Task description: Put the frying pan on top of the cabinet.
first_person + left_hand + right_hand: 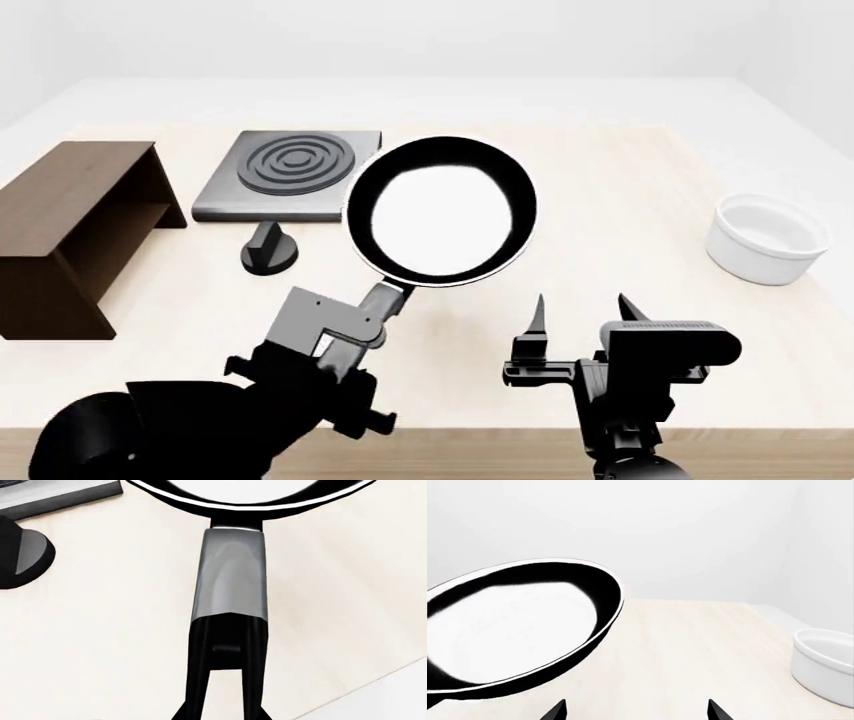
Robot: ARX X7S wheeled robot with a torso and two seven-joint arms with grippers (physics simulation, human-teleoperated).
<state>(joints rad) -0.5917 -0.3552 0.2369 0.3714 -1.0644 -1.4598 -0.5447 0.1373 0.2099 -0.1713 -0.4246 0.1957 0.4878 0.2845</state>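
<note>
The frying pan (pixel 441 215) is black with a glossy white-reflecting inside and is held tilted in the air above the table. My left gripper (pixel 378 308) is shut on its long handle (pixel 230 580); in the left wrist view my black fingers (pixel 200 650) clamp the handle's end, and the pan's rim (pixel 220 512) shows past it. The dark brown cabinet (pixel 67 215) stands at the table's far left, its top bare. My right gripper (pixel 583 315) is open and empty, to the right of the pan. The pan also shows at the left of the right wrist view (pixel 514 625).
A square grey hob (pixel 287 175) with concentric rings lies behind the pan, beside the cabinet. A small black knob-like object (pixel 270 250) stands in front of the hob. A white bowl (pixel 767 238) sits at the right. The table's front edge (pixel 441 432) is near my arms.
</note>
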